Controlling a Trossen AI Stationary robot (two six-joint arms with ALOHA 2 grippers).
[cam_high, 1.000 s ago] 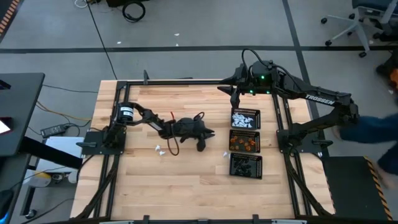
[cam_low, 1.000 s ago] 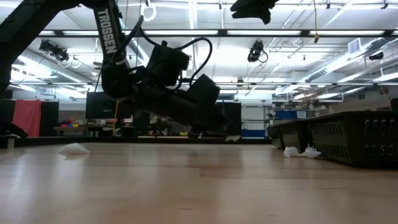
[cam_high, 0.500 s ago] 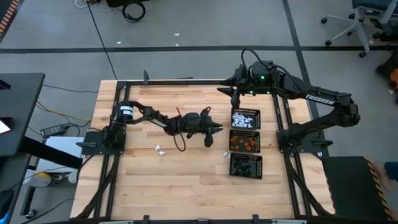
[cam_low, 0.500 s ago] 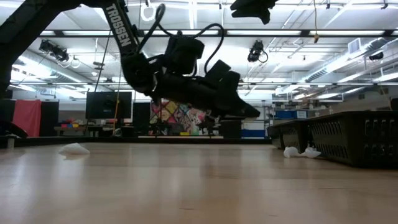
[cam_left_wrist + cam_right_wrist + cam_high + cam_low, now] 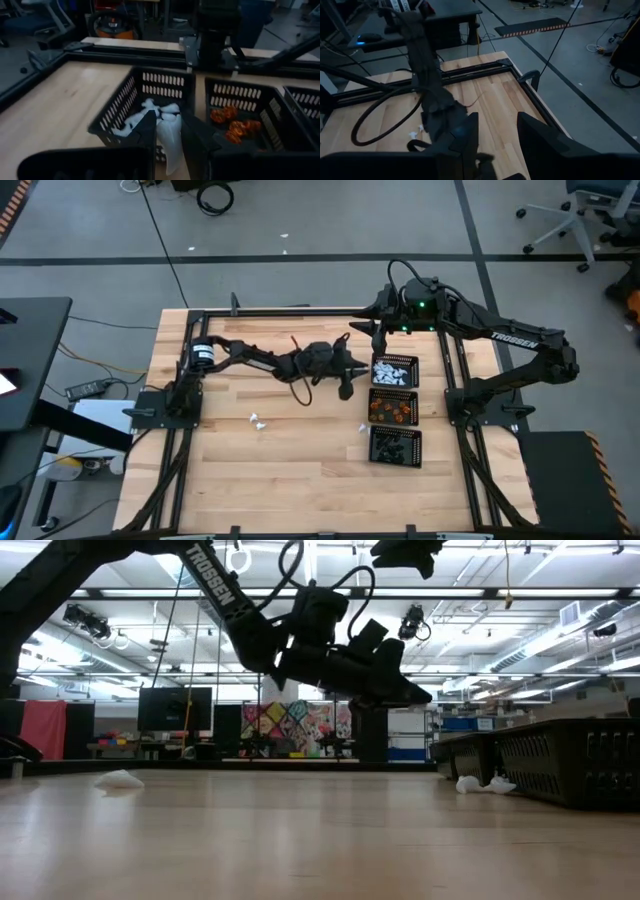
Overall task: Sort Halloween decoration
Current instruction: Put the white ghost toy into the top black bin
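My left gripper (image 5: 356, 370) hangs above the table just left of the tray (image 5: 414, 363) of white decorations, shut on one white trinket (image 5: 169, 137). Below that tray stand a tray (image 5: 414, 406) of orange ones and a tray (image 5: 418, 446) of black ones. Two white trinkets lie loose on the wood, one (image 5: 257, 420) at mid-table, one (image 5: 364, 428) beside the trays. My right gripper (image 5: 492, 135) waits open, high over the far edge. My left gripper pinches the white trinket between its two fingers (image 5: 148, 131). The fingers come almost level from the table's left, tipped slightly down. The trinket's far end is about level with the fingertips, lifted clear of the table, short of the white tray's wall (image 5: 120, 107).
The three black mesh trays stand in a column at the table's right, in the low view as a dark wall (image 5: 560, 760). A black frame rail (image 5: 280, 310) runs round the table. Bare wood lies in front and to the left.
My left gripper has risen off the table and gone toward the far right, to the white tray, rolling a little about its own line. It stays shut, and the white trinket has been lifted clear with it.
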